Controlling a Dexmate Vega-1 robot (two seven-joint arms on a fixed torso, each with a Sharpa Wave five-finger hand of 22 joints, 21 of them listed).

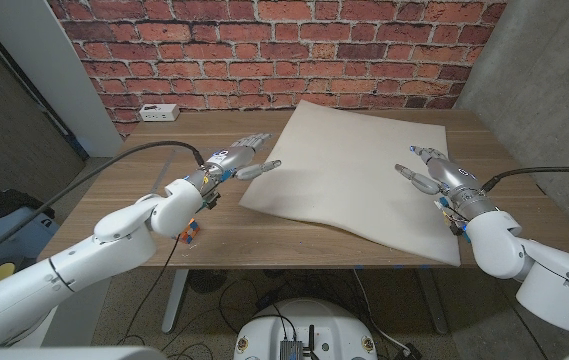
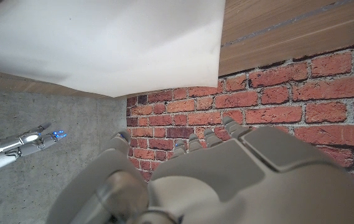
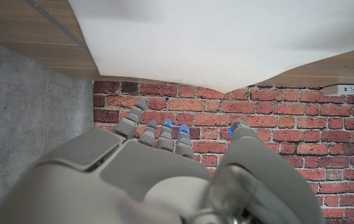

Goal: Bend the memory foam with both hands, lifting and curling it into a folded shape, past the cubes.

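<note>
Both hands hover over the wooden table, empty, fingers spread and reaching toward the brick wall. Right hand sits above the near right part of the memory foam, thumb pointing inward, touching nothing that I can make out; in its wrist view its fingers stand apart in front of the bricks. Left hand hangs just off the foam's left edge, thumb reaching over the sheet, well above it. That pale sheet lies flat between the hands, turned at an angle, far corner near the wall, near right corner at the table's front edge. Small coloured cubes sit under the left forearm, behind that hand toward the robot. Beyond the left hand, against the wall, lies a white power strip.
</note>
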